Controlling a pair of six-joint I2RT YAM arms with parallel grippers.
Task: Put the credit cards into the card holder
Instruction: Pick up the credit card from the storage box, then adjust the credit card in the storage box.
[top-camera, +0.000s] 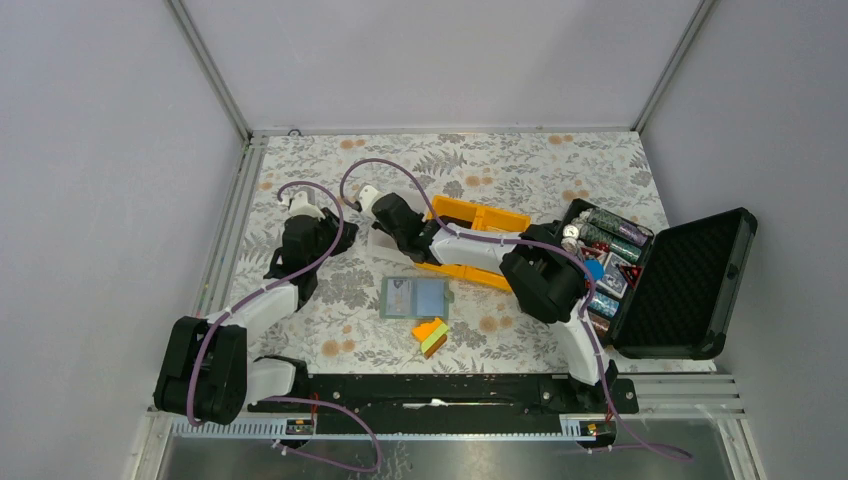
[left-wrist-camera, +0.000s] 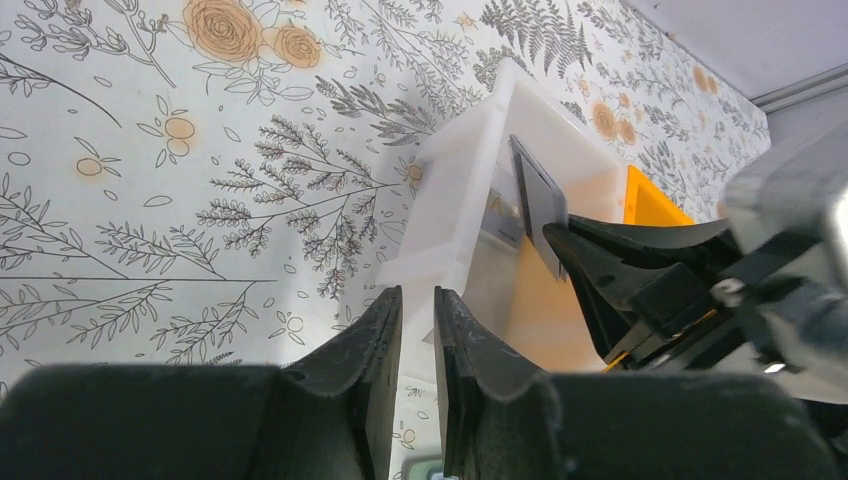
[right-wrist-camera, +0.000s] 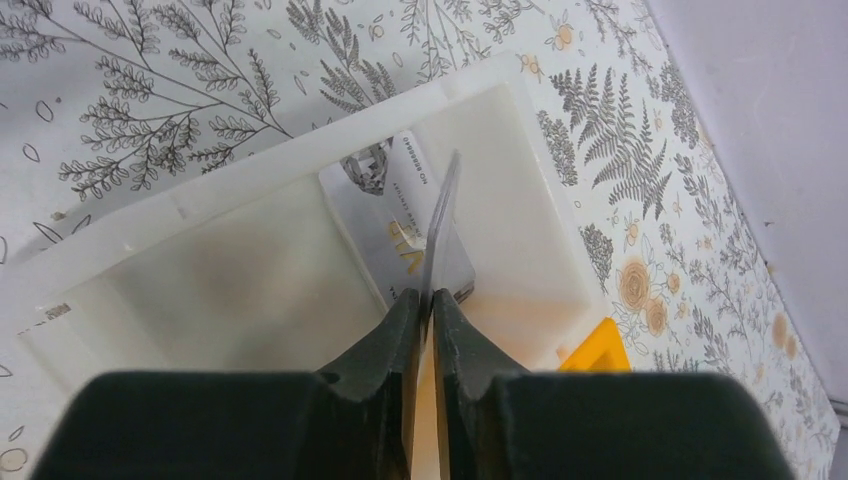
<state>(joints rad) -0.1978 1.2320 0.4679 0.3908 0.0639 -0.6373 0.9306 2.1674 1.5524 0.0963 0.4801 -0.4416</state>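
Note:
A dark credit card stands on edge inside a white box, and my right gripper is shut on its lower edge. A light card with print stands against the box wall behind it. In the left wrist view the same dark card rises above the box, pinched by the right arm's fingers. My left gripper is part open and empty beside the box. The card holder lies open on the table in front of the box, with no gripper near it.
An orange tray sits just to the right of the white box, under the right arm. An orange, yellow and green wedge block lies near the card holder. A big black foam-lined case with poker chips stands open at the right.

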